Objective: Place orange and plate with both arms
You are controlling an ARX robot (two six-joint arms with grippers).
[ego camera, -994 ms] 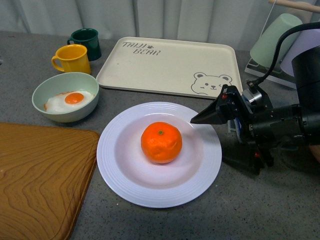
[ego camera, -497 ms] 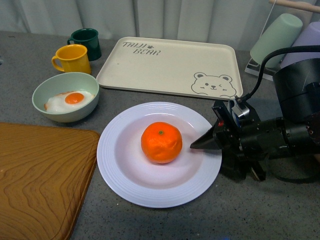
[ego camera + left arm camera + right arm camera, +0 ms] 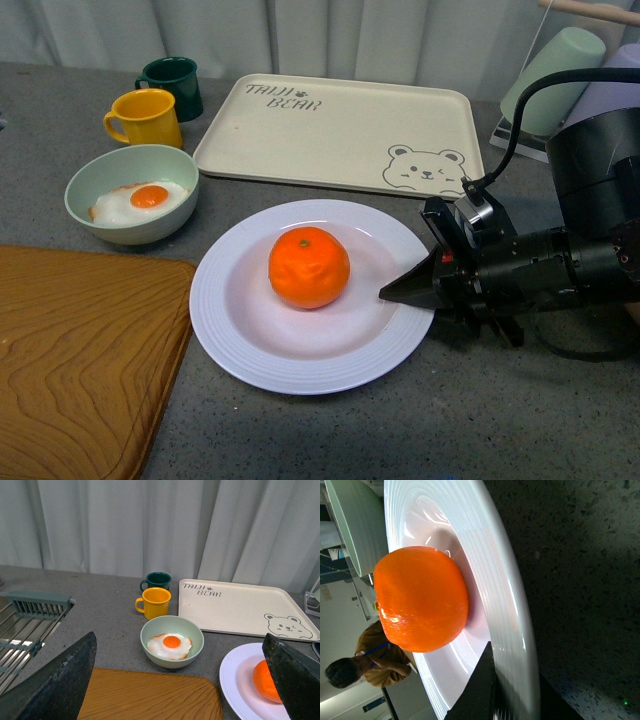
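I read the right gripper (image 3: 385, 296) pinching the rim of the plate (image 3: 250, 340). The orange (image 3: 309, 267) sits mid-plate, just ahead of those fingertips. The left gripper (image 3: 179, 637) has its fingers spread wide, well apart from both.

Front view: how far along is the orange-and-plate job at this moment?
Done: the orange sits on the plate. In hand: the right gripper has its fingers apparently closed on the plate's right rim. Remaining: the left gripper hangs open and empty, off the plate, and the right gripper has yet to place the plate.
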